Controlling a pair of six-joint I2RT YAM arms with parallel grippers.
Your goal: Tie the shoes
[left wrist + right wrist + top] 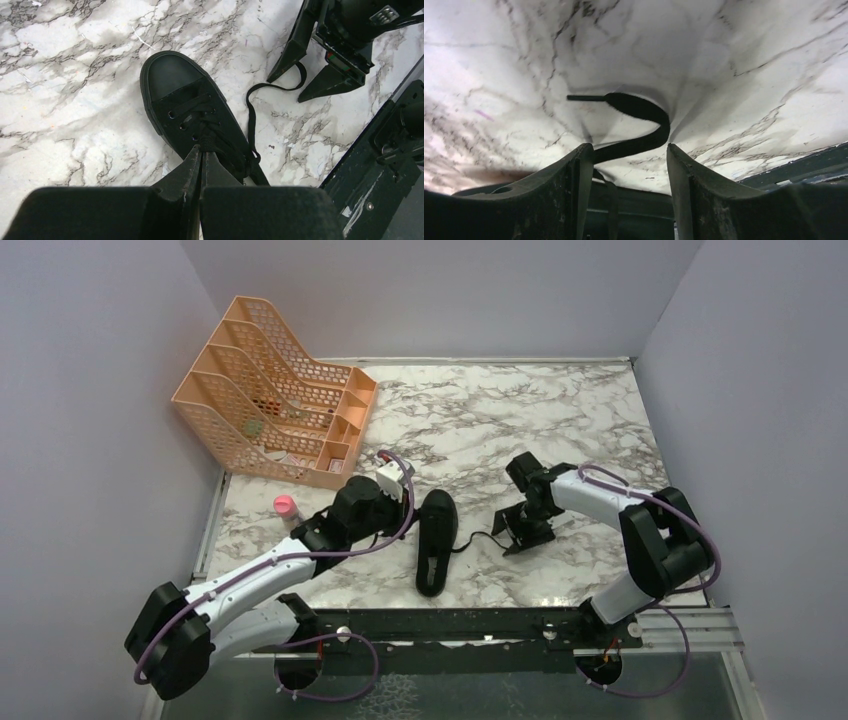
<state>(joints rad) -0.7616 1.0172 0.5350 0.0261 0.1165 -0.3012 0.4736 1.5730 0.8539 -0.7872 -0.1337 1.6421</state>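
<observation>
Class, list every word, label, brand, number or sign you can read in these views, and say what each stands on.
No readable text anywhere.
On the shoe: no brand or size mark visible.
A grey patch on the right pincer housing: too small and blurred to read.
The orange file rack and marble table: no lettering.

The left arm (pixel 250 580) stretches from its base toward the middle, forearm low and wrist angled inward. The left tool (pixel 201 156) is closed, its two fingers (pixel 186 172) pressed flat together, tips pointing down and forward. The right arm (pixel 655 540) folds sharply at the elbow, forearm running inward. The right tool (pixel 522 530) points downward, its jaws standing well apart.
</observation>
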